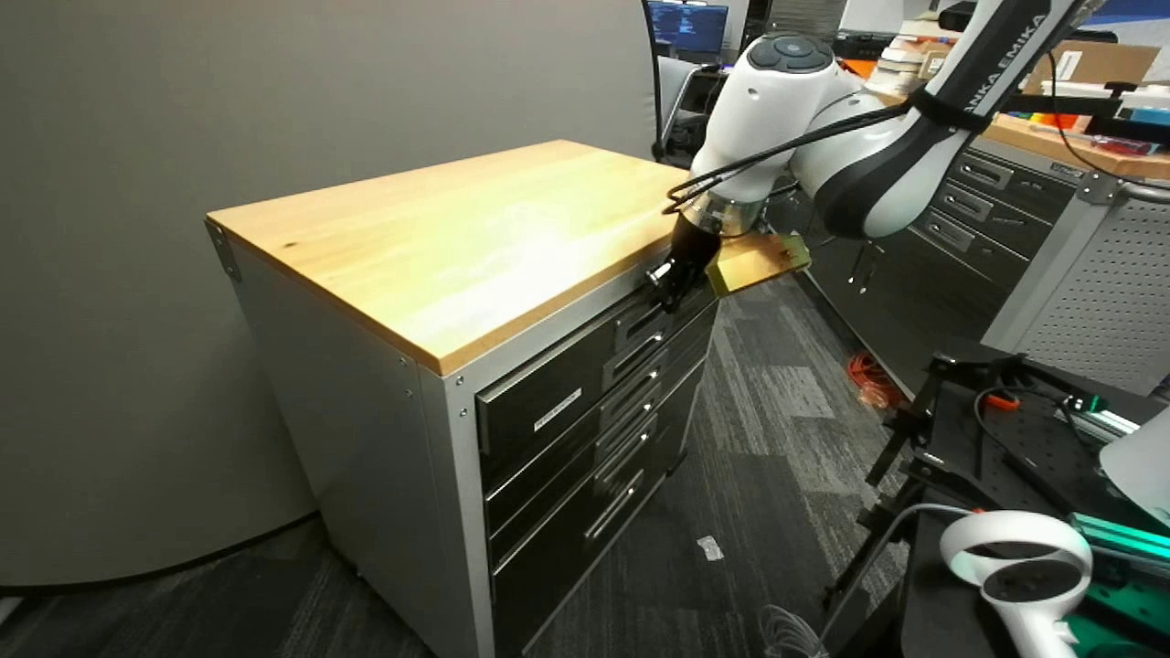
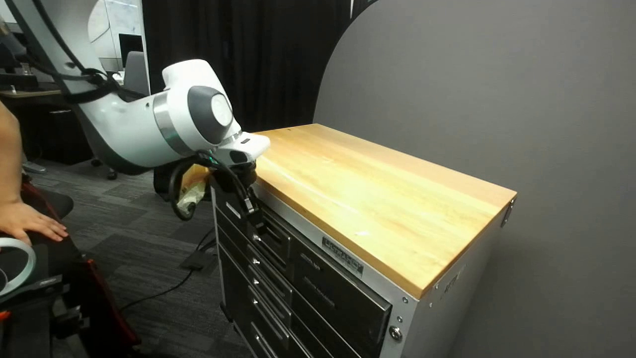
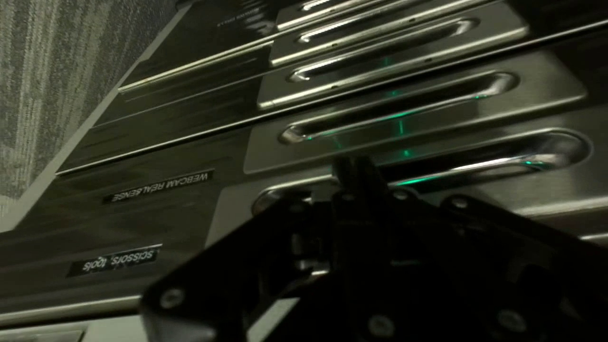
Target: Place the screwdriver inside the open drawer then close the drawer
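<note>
The drawer (image 1: 521,429) is the top one of the grey metal cabinet; its front also shows in an exterior view (image 2: 343,286) and in the wrist view (image 3: 175,228). It stands shut or almost shut, its front about level with the cabinet frame. My gripper (image 1: 672,297) is at the middle of the drawer front, fingertips pointing down at its handle. It also shows in an exterior view (image 2: 257,223). In the wrist view my fingertips (image 3: 354,168) are together, with nothing seen between them, over the handle; contact cannot be told. The screwdriver is out of view.
The light wooden top (image 1: 475,238) overhangs just above the gripper. Lower drawers with handles (image 1: 622,503) lie below. A dark table with a white controller (image 1: 1024,567) stands opposite the cabinet. A person's hand (image 2: 35,223) rests on a dark surface.
</note>
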Motion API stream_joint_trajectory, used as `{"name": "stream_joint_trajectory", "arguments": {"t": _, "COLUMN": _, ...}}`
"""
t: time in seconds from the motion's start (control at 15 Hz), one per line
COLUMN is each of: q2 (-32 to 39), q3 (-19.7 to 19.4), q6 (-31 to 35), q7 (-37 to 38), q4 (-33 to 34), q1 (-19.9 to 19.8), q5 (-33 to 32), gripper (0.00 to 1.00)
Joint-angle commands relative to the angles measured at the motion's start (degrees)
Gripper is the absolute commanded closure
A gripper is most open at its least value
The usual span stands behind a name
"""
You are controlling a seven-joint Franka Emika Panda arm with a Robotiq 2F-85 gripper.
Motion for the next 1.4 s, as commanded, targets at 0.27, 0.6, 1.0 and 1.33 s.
{"name": "stream_joint_trajectory", "arguments": {"t": 0.27, "q2": -2.03, "q3": -7.72, "q6": 3.03, "q7": 9.18, "q4": -0.46, "q1": 7.32, "q5": -8.89, "gripper": 0.64}}
{"name": "stream_joint_trajectory", "arguments": {"t": 0.6, "q2": -15.38, "q3": 12.5, "q6": 0.23, "q7": -11.51, "q4": -13.36, "q1": -11.31, "q5": -1.95, "gripper": 0.31}}
{"name": "stream_joint_trajectory", "arguments": {"t": 1.0, "q2": -14.88, "q3": 40.34, "q6": -3.17, "q7": -36.85, "q4": -17.29, "q1": -31.33, "q5": 21.99, "gripper": 0.0}}
{"name": "stream_joint_trajectory", "arguments": {"t": 1.33, "q2": -15.39, "q3": 42.63, "q6": -9.68, "q7": -50.31, "q4": -14.48, "q1": -29.3, "q5": 39.87, "gripper": 0.0}}
